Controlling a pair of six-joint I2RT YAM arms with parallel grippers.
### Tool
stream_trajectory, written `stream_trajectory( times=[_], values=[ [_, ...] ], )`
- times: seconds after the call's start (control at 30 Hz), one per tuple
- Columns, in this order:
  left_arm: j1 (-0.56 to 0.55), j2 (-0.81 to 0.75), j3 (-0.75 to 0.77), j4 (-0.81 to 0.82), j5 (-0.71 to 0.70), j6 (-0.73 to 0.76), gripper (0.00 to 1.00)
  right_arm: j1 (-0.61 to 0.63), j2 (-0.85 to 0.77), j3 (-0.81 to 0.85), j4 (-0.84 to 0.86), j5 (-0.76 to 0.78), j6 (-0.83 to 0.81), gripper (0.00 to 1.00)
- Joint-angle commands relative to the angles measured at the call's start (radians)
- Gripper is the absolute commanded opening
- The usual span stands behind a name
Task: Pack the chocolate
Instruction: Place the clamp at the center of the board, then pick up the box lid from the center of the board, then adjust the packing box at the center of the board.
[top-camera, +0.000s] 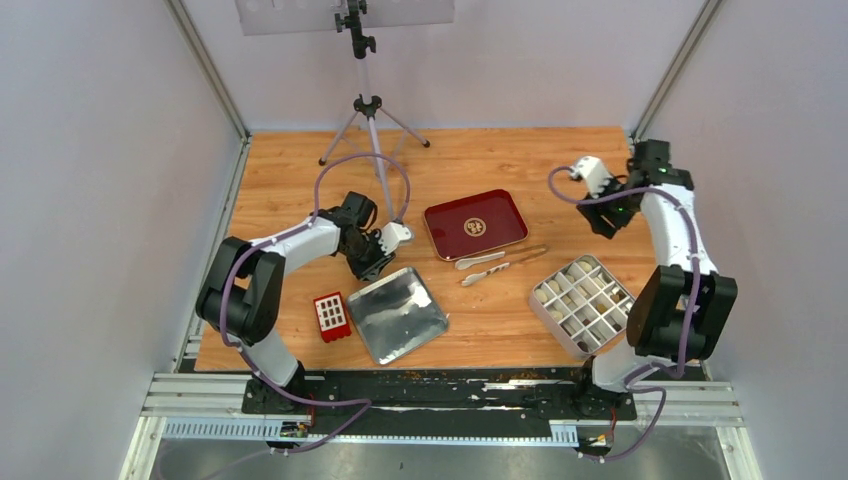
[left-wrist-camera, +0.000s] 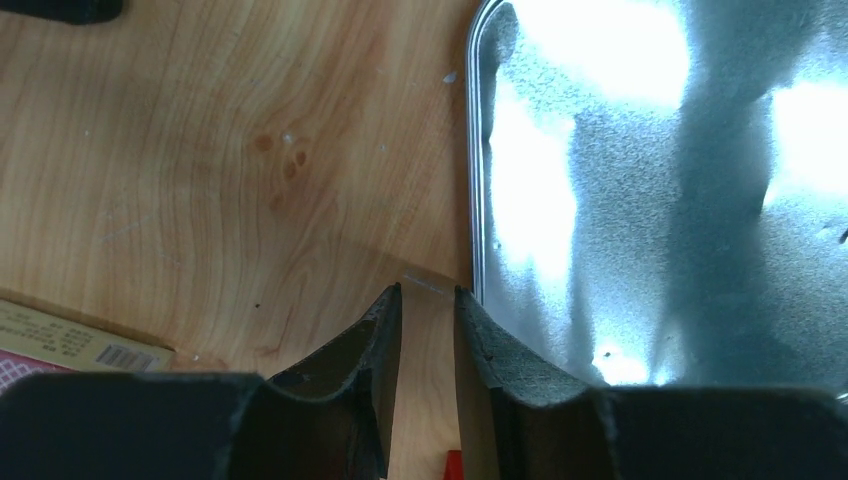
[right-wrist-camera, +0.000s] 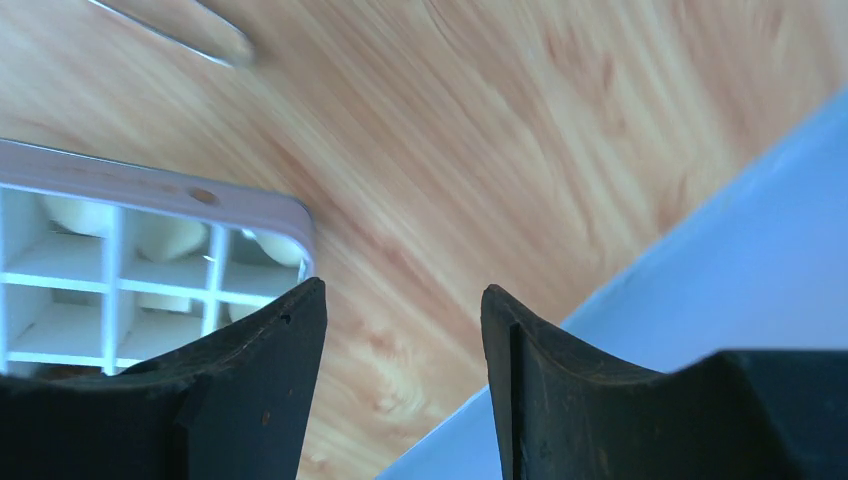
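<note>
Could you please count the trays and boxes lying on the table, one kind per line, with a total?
Dark red tray: 1
Silver metal tray: 1
White divided box: 1
Small red box with white squares: 1
Printed box with barcode: 1
Total: 5

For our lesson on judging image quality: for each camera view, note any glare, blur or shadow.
Left wrist: glare blows out patches of the silver tray, a dark shadow band crossing it; the table is sharp. Right wrist: wood grain and the white divided box smeared by motion blur. Top external: evenly lit, sharp.
</note>
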Motion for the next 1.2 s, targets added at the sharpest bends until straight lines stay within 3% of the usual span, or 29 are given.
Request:
stream_trajectory(
  times=[0.0, 0.17, 0.33, 0.53, 0.63, 0.67, 0.7, 0.9, 1.17],
  values=[
    [-0.009, 0.001, 0.068, -0.055, 0.037, 0.011, 0.33, -0.192, 0.062, 0.036, 0.032, 0.022, 0.209, 0.58],
    [-0.009, -0.069, 0.067, -0.099, 0.052, 0.035, 0.34, -0.295, 0.063, 0.007, -0.004, 0.069, 0.229, 0.58],
    [-0.020, 0.014, 0.057, -0.128, 0.035, 0.038, 0.31, -0.359, 0.038, -0.073, 0.001, 0.164, 0.213, 0.58],
    [-0.026, 0.052, 0.026, -0.062, 0.011, 0.033, 0.26, -0.388, 0.074, -0.152, 0.037, 0.399, 0.180, 0.57],
    [-0.033, 0.075, 0.033, -0.069, 0.007, 0.046, 0.16, -0.388, 0.093, -0.188, 0.019, 0.462, 0.155, 0.57],
    [-0.033, 0.080, 0.036, -0.070, 0.008, 0.050, 0.08, -0.388, 0.102, -0.199, 0.002, 0.472, 0.147, 0.56],
    [-0.032, 0.086, 0.038, -0.070, 0.009, 0.051, 0.00, -0.388, 0.115, -0.207, -0.025, 0.464, 0.145, 0.56],
    [-0.032, 0.071, 0.062, -0.093, 0.037, 0.055, 0.00, -0.318, 0.178, -0.195, -0.243, 0.278, 0.168, 0.49],
    [-0.032, -0.065, 0.149, -0.094, 0.098, -0.003, 0.00, -0.059, 0.254, -0.066, -0.491, -0.009, 0.219, 0.48]
  ],
)
